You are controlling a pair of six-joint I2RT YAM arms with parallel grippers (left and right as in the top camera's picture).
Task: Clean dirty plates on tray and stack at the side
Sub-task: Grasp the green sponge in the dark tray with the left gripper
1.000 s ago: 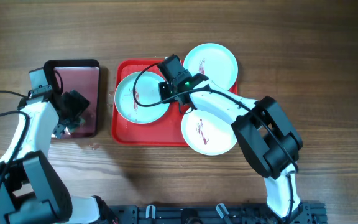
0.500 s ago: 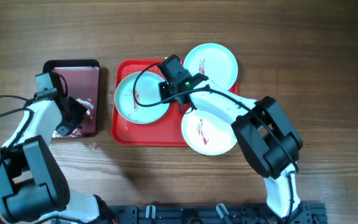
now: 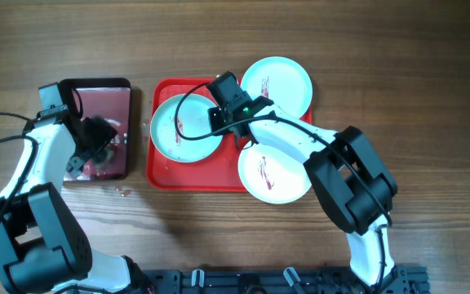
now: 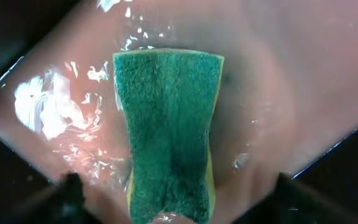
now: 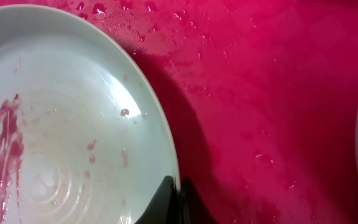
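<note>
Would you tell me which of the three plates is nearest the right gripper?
The leftmost plate, turquoise, wholly on the red tray: the right gripper pinches its rim, whereas the other two overhang the tray's edge.

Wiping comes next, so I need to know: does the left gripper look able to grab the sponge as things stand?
Probably yes. The sponge lies uncovered in the wet black-rimmed tray, and the left gripper hangs over it, jaws apart.

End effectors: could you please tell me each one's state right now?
Left end effector: open, straddling the green sponge.
Right end effector: shut on the turquoise plate, at its rim.
</note>
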